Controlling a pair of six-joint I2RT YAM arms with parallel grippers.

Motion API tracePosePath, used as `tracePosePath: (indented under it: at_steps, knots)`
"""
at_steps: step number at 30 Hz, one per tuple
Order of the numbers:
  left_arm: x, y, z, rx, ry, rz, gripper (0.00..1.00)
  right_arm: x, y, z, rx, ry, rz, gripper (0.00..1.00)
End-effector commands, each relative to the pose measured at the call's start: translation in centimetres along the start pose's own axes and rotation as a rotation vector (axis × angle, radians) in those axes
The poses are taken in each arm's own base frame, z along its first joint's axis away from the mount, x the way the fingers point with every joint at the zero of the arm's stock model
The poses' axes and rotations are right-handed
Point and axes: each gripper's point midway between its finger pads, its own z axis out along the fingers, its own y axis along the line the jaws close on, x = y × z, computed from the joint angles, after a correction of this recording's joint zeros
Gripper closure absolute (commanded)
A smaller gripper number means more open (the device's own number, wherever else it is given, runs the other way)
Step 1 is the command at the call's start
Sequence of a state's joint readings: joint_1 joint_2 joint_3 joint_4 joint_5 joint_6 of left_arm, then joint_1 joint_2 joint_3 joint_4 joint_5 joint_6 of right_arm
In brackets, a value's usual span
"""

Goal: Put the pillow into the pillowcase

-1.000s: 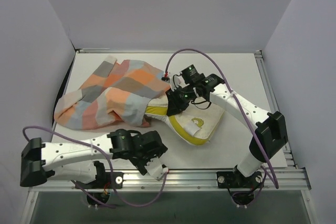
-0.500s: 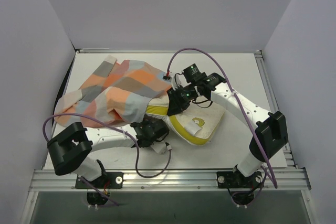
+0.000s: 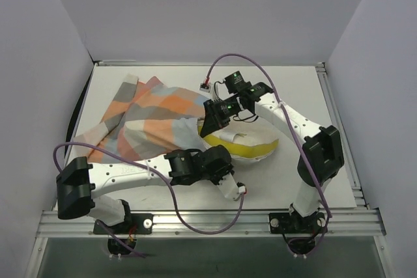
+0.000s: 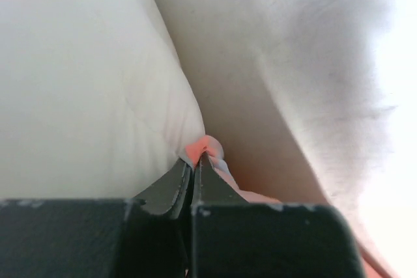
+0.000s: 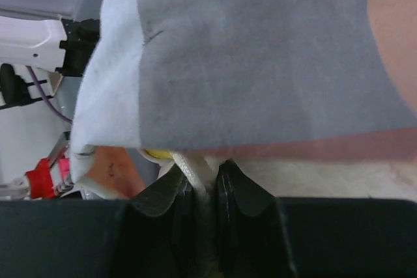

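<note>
The checked pillowcase [image 3: 153, 118] lies left of centre, its open end draped over the pillow [image 3: 254, 142], whose cream face and yellow edge stick out to the right. My right gripper [image 3: 210, 124] sits at the case's mouth, shut on the pillow's cream edge [image 5: 195, 174], with grey and light-blue cloth [image 5: 260, 56] hanging over it. My left gripper [image 3: 207, 154] is at the case's near edge. It is shut on a small orange and grey fold of the pillowcase [image 4: 205, 146], with the cream pillow [image 4: 85, 96] pressed close around it.
White walls close in the table [image 3: 306, 89] on three sides, and an aluminium rail [image 3: 215, 218] runs along the near edge. Purple cables [image 3: 228, 63] loop from both arms. The left arm lies low along the front, and a red plug [image 5: 39, 177] shows nearby.
My left gripper swung right to the pillowcase's near edge and shut on the cloth. The right arm shifted the pillow up and left, and the case now covers more of it.
</note>
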State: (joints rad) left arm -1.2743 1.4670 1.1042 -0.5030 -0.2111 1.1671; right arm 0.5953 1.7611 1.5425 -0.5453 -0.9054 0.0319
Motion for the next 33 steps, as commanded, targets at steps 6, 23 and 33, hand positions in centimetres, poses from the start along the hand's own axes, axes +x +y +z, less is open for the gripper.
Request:
tracePosePath:
  at_steps: [6,23,33]
  knots:
    - [-4.3,-1.8,-3.0,-0.048,-0.306,-0.104,0.74,8.1,-4.5,7.2,-0.144,0.114,0.345,1.0]
    - [15.1,5.0,-11.0,-0.228,-0.019,-1.447,0.27,8.3,-2.7,-0.8,-0.012,-0.016,0.279,0.34]
    - [14.4,8.1,0.6,-0.115,0.118,-1.532,0.27,8.3,-15.4,-14.4,0.513,-0.212,0.396,0.38]
